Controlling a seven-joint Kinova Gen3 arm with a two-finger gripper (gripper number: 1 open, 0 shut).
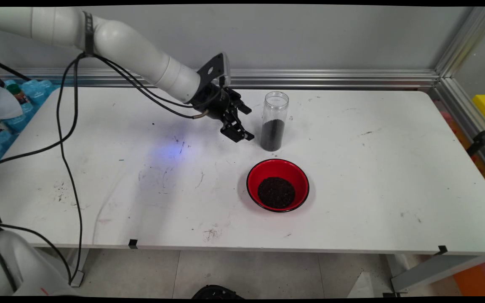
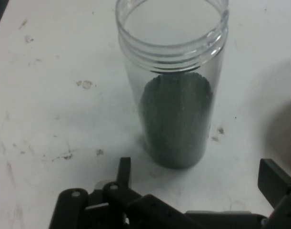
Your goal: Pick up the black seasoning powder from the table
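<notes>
The gripper [image 1: 242,128] hangs low over the table [image 1: 394,168], toward its far edge and near the middle of its length, with its jaws spread wide and nothing between them; it sits just beside the clear jar [image 1: 274,122], apart from it, at about the height of the jar's lower half. The jar stands upright with no lid, its mouth open upward, and dark granules [image 1: 272,135] fill roughly its lower half; in the hand view the jar [image 2: 176,95] rises straight ahead, centred between the two fingers [image 2: 274,181]. Nearer the front edge, a red bowl [image 1: 278,170] sits flat, a heap of dark grains [image 1: 276,192] in its bottom.
</notes>
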